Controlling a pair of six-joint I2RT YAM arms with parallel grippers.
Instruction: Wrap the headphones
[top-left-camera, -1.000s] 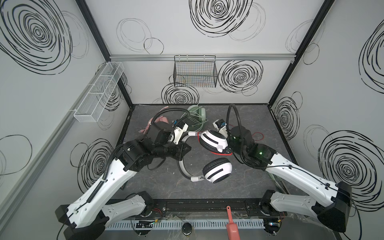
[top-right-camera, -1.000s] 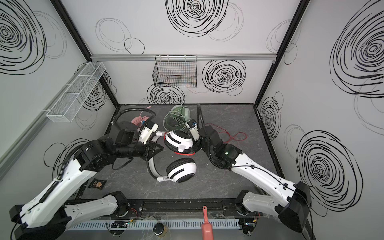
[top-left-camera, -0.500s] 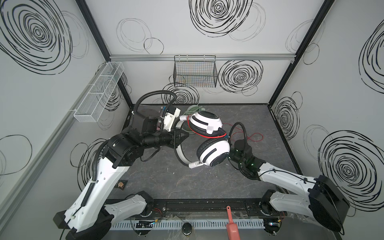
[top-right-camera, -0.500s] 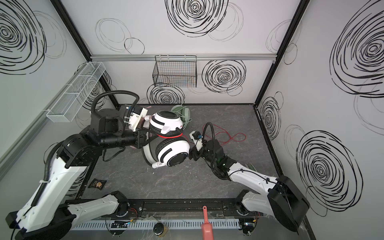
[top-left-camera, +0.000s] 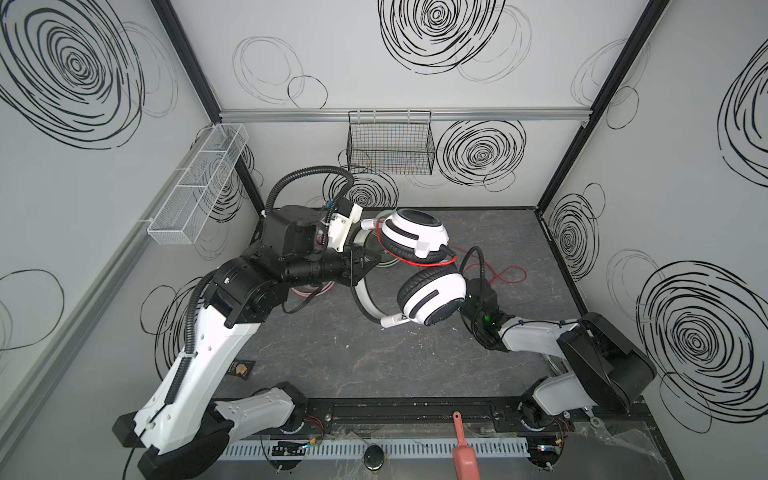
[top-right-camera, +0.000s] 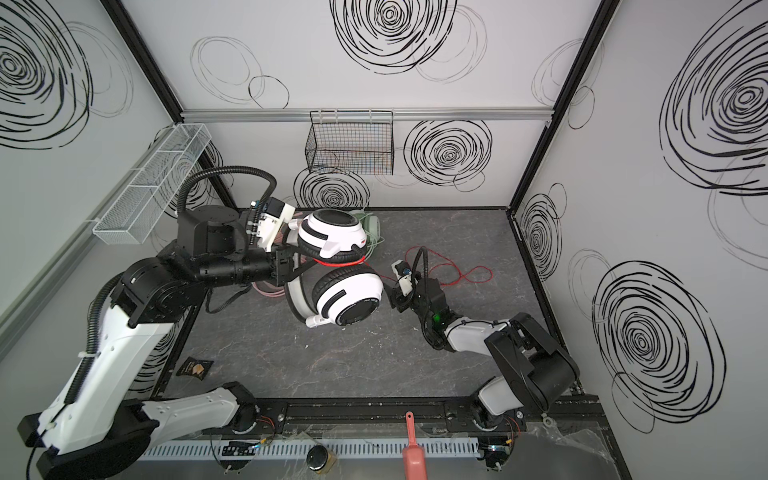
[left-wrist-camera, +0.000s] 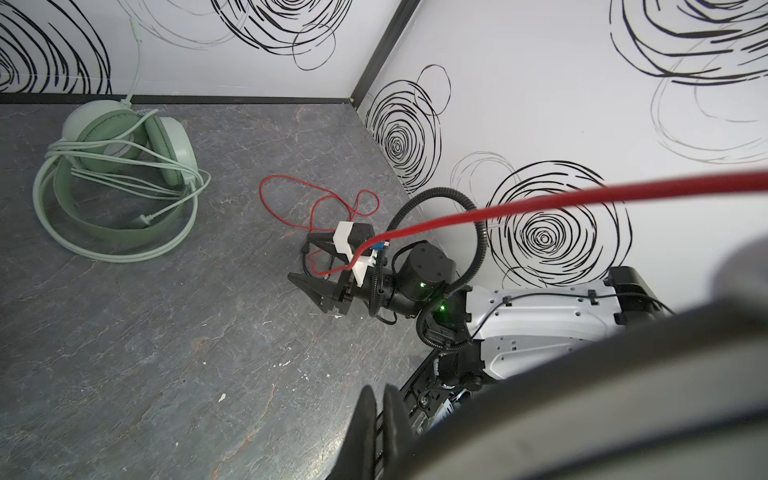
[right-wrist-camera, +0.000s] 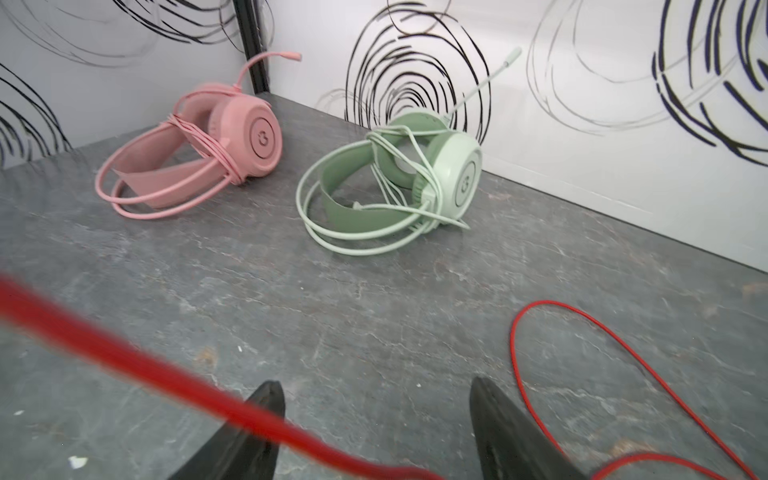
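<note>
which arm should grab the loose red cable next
Right: the right end effector is open beside the red cable. The left end effector is shut on the white-and-black headset, holding it up.

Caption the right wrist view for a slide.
Open right gripper over thin red cable; cable-wrapped pink headset and mint-green headset beyond.

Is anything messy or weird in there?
Yes: the red cable sprawls in loose loops on the table, while the pink headset and green headset have theirs wound round them.
</note>
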